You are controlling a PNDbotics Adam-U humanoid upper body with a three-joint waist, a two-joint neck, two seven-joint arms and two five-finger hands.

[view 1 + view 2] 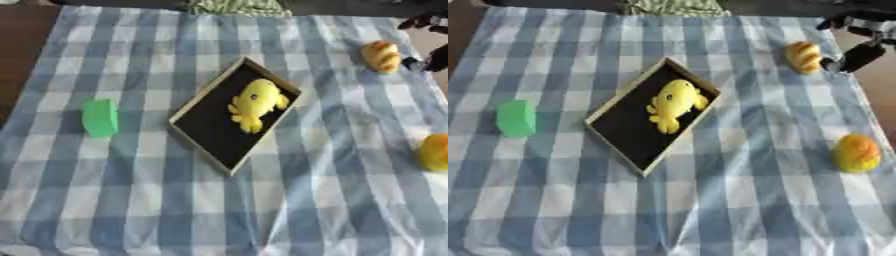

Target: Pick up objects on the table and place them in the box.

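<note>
A shallow black box with a wooden rim [614, 102] lies askew in the middle of the checked cloth. Inside it rests a yellow plush toy [671, 104]. To the left, on the cloth, lies a green block [515, 118]. A striped bread-like roll [803, 56] sits at the far right, and a round orange-yellow object [857, 152] lies nearer on the right. My right hand [859, 54] comes in from the upper right corner, open, its fingertips just right of the roll and apart from it. My left hand does not show.
The blue-and-white checked cloth [710, 200] covers the table. Brown table shows at the left edge [17, 60] and beyond the cloth's right edge. A green striped fabric [671, 7] lies at the far edge.
</note>
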